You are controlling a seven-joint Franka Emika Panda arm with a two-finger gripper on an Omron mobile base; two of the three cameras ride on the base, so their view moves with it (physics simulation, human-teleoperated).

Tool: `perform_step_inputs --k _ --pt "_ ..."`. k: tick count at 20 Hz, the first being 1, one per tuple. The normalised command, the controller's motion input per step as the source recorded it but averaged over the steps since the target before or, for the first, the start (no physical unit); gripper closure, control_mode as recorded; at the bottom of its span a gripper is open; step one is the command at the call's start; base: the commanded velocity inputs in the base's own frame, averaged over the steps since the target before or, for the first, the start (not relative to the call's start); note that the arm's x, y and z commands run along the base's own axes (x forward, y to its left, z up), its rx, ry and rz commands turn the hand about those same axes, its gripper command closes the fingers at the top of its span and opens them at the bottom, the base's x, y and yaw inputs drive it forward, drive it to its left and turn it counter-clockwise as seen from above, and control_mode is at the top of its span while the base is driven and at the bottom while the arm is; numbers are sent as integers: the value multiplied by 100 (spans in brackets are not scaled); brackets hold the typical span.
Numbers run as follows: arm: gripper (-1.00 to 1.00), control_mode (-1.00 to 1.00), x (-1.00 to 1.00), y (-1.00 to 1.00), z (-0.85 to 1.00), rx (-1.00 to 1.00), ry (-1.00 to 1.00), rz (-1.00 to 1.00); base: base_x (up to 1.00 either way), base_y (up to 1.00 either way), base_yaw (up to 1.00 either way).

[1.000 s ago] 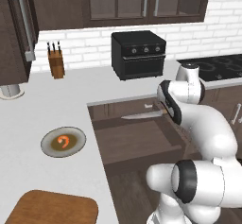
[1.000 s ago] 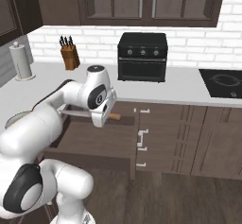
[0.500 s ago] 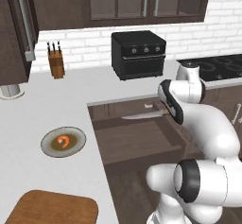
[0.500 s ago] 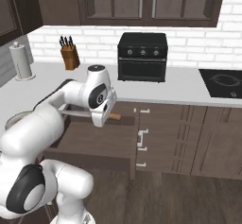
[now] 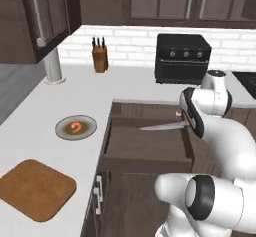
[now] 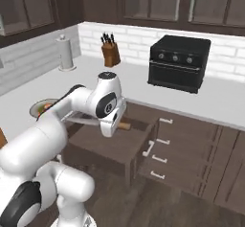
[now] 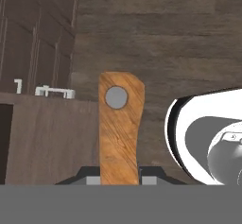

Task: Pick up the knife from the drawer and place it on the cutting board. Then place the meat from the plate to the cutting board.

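Gripper: the two-finger gripper (image 7: 120,176) is closed on the brown wooden handle of the long slim silver-bladed knife (image 5: 162,126).
Knife: it is held level above the open wide dark-brown wooden drawer (image 5: 145,151).
Meat: the small orange-red curled piece (image 5: 75,127) is seen on the round grey-beige plate (image 5: 63,132).
Board: the reddish-brown wooden cutting board (image 5: 35,188) lies on the white counter (image 5: 75,96), near the plate.

Glossy white rounded arm (image 5: 220,136) with dark joint bands.
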Motion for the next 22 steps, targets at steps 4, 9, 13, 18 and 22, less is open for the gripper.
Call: perform_step_inputs --k 4,9,13,18,22 --pt "100 100 0 0 0 0 0 0 -14 0 99" --pt "100 100 0 0 0 0 0 0 -7 0 100" --pt "100 100 0 0 0 0 0 0 -1 -6 96" --pt "100 100 0 0 0 0 0 0 5 -45 58" --pt "100 100 0 0 0 0 0 0 35 -40 29"
